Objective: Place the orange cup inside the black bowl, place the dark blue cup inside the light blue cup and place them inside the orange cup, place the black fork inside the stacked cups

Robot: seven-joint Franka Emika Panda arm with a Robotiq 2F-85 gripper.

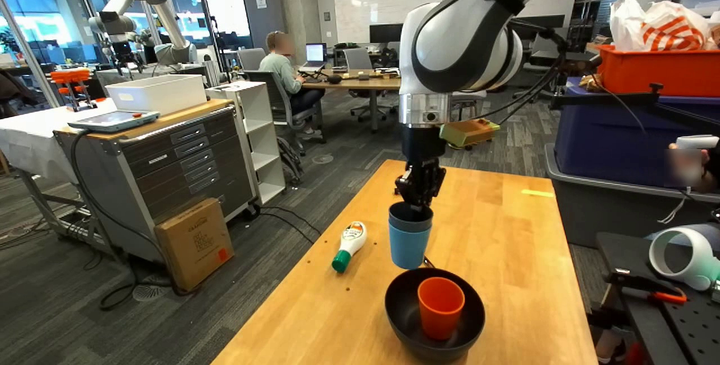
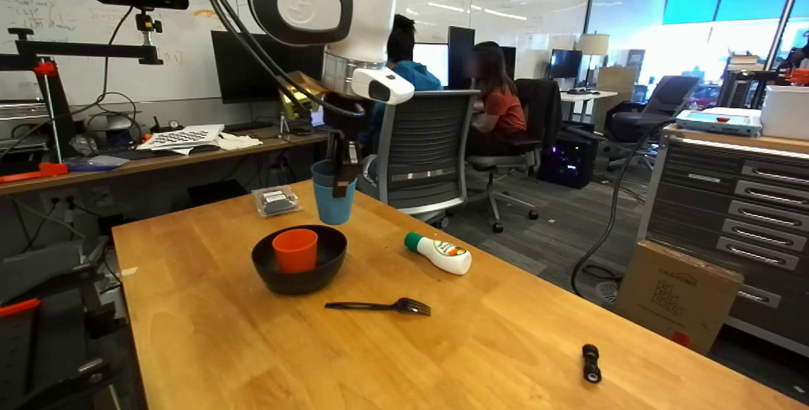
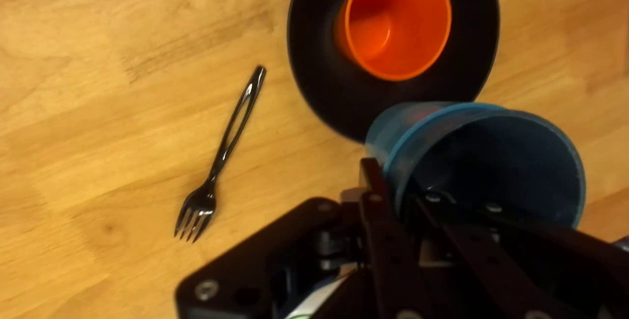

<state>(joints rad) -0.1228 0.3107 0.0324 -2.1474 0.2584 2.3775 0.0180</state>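
A: What does the Robotiq gripper (image 3: 395, 186) have hold of?

B: The light blue cup (image 1: 408, 248) and the dark blue cup (image 3: 496, 157) nested in it. One finger reaches down inside the dark cup, the other presses outside the light one, the two drawn nearly together with only the walls between.

A: Where does the pair hang?

B: Above the wooden table (image 2: 253, 347), on the far side of the black bowl (image 1: 402, 311) in an exterior view. The orange cup (image 2: 295, 252) stands mouth up inside that bowl.

A: Then the step in hand is presumably seating the pair in the orange cup. How is that best done?

B: The base should clear the orange rim before crossing it; the views leave that margin unclear. Then it wants centring and a slow, straight descent. The outer finger may snag on the rim, so the fingers should part just before it gets there.

A: And the cups' looks?

B: Plain, tapered, handleless: sky blue, a duller, darker rim showing above it, and bright orange below. The black plastic fork (image 2: 379, 306) lies apart on the table, probably last in turn.
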